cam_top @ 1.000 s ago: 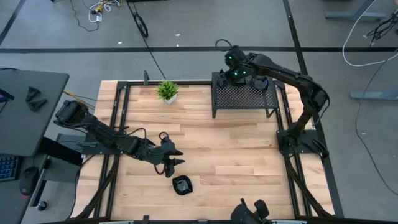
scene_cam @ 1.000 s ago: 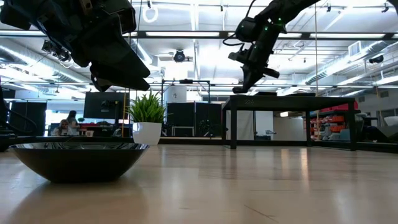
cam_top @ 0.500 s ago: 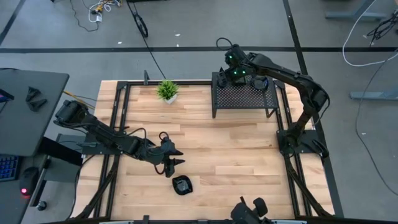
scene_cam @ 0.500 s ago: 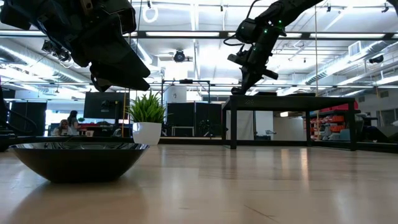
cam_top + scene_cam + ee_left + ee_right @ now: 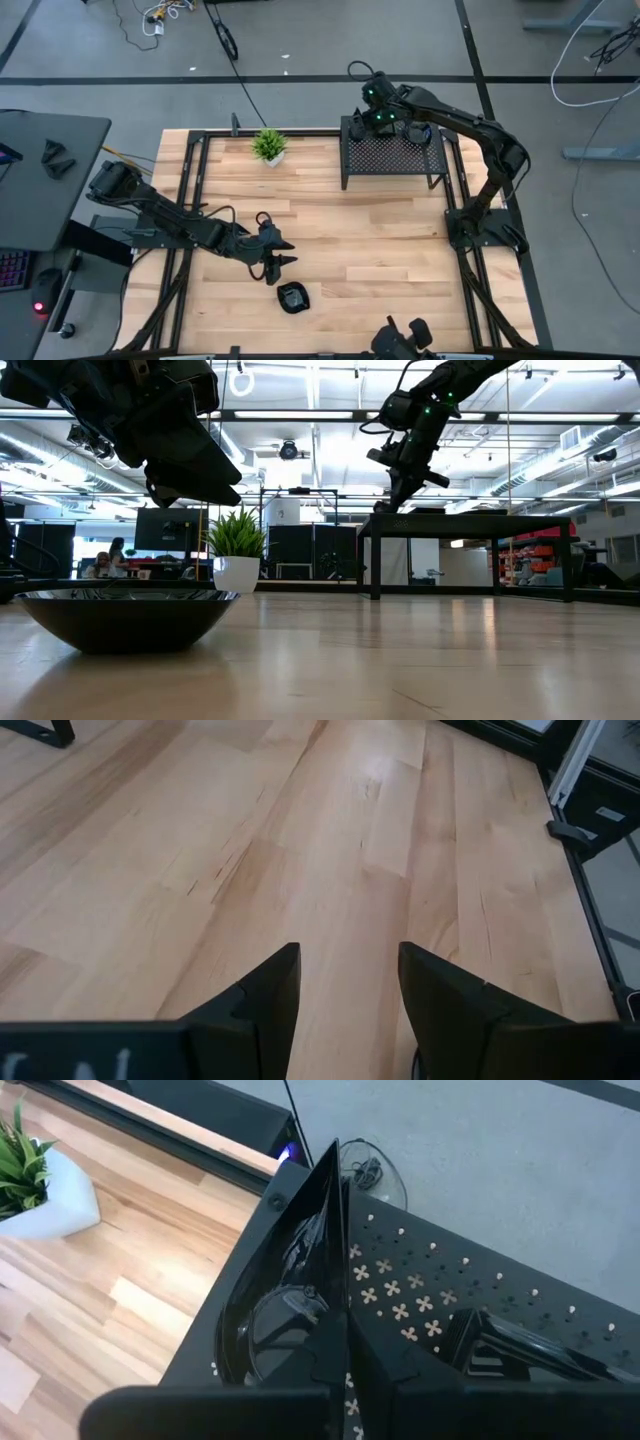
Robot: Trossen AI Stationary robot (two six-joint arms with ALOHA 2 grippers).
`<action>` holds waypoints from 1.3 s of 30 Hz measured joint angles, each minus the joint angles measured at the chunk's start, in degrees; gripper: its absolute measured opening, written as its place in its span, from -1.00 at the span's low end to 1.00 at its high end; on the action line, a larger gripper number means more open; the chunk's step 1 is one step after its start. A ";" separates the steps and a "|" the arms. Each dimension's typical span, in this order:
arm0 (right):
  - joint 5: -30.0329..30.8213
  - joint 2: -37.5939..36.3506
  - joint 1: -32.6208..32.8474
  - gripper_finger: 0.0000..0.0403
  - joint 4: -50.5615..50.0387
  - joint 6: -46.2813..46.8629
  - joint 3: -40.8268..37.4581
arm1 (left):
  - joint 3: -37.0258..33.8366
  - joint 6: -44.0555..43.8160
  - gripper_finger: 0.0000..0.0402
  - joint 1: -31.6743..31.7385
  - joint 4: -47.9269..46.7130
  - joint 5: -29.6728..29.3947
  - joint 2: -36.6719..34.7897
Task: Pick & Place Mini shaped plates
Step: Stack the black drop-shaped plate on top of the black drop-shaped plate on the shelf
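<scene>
A glossy black mini plate (image 5: 292, 297) rests bottom down on the wood near the table's front; the low view shows it large (image 5: 125, 615). My left gripper (image 5: 280, 262) hovers open just beyond it, its fingers over bare wood (image 5: 347, 955). My right gripper (image 5: 372, 120) is shut on another mini plate (image 5: 290, 1300) over the far left corner of the black perforated rack (image 5: 393, 155). A further plate (image 5: 515, 1345) lies on the rack top. My right gripper pinches the mini plate by its rim (image 5: 325, 1350) between its two fingers, slanting down toward the rack. The plate stands on edge, its hollow side visible and one corner (image 5: 335, 1160) pointing away from the gripper. The fingers hide its lower part.
A small green plant in a white pot (image 5: 269, 146) stands at the far edge, left of the rack. Dark frame rails (image 5: 185, 190) run along the table's left and right sides. Bare wood lies between the rack and the near plate.
</scene>
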 joint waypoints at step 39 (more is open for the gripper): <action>-2.31 -0.19 0.58 -0.95 -1.28 -0.34 -0.07 | 0.00 0.04 -0.12 0.00 0.00 0.00 0.02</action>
